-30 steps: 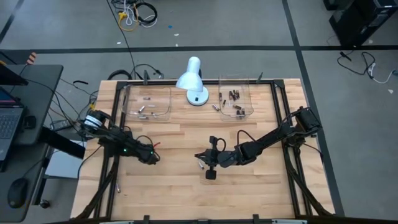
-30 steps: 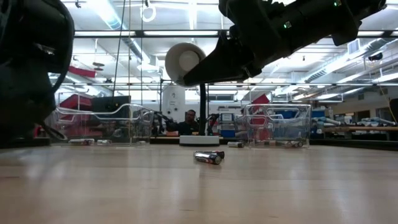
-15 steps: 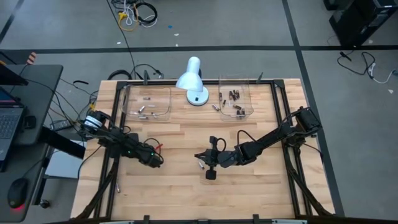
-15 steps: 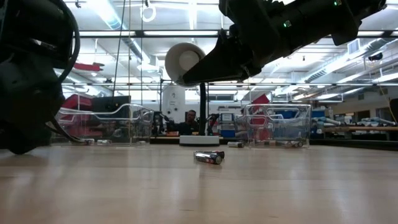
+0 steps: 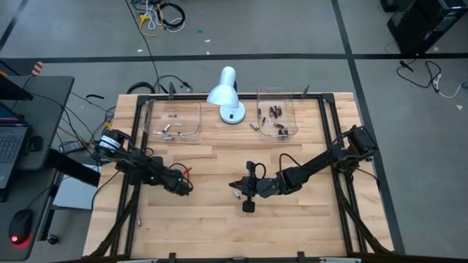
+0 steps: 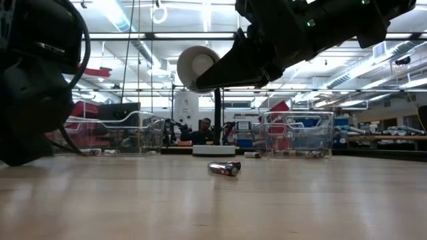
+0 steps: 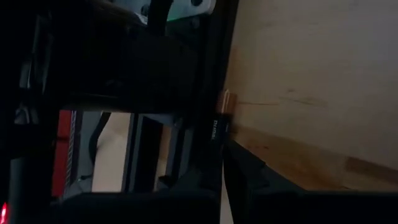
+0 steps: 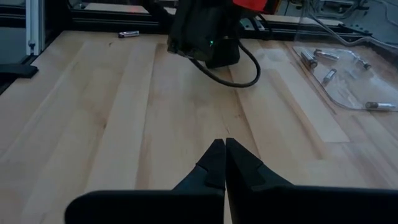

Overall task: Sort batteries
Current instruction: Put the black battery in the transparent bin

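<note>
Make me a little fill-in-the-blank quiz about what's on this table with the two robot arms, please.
1. The white lamp stands between two clear ____ at the table's far edge.
2. The right gripper has its two fingers ____, with nothing between them.
3. The left gripper pinches a small ____ with a copper-coloured end.
4. A loose battery lies on the bare ____ tabletop near the middle.

Missing words: trays; shut; battery; wooden

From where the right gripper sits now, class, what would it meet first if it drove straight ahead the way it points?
Probably the left gripper: in the right wrist view it lies dead ahead of the shut right gripper, with only bare table between. Depth is uncertain.
</note>
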